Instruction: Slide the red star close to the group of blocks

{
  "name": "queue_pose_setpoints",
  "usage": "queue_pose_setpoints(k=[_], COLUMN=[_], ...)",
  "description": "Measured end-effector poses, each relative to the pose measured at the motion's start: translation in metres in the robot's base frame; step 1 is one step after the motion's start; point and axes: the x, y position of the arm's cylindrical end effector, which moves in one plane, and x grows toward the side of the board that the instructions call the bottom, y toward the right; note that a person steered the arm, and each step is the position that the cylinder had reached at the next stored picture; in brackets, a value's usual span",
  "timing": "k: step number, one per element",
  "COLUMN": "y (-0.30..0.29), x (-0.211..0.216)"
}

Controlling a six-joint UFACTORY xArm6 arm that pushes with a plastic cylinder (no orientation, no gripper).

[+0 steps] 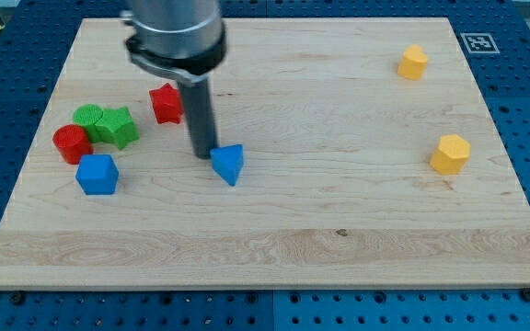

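I see my tip (201,154) resting just left of the blue triangle (229,164), the red star (166,103) sitting up-left near the green blocks (105,124); no pincer here, no readable writing.

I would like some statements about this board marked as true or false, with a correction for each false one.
1. My tip stands just left of the blue triangle. True.
2. The red star lies to the view's right of my tip. False: it lies up and to the left of it.
3. Two yellow blocks lie near the board's right side. True.
4. The red cylinder lies alone at the board's bottom edge. False: it sits at the left, beside the green blocks.
5. The blue cube lies below the red cylinder. True.
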Motion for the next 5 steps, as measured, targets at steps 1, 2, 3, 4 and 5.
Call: queue_pose_setpoints(k=[1, 2, 3, 4, 5], y=[0.022, 0.021, 0.018, 0.011, -0.015], x=[-0.007, -0.021, -0.044, -0.061, -0.063])
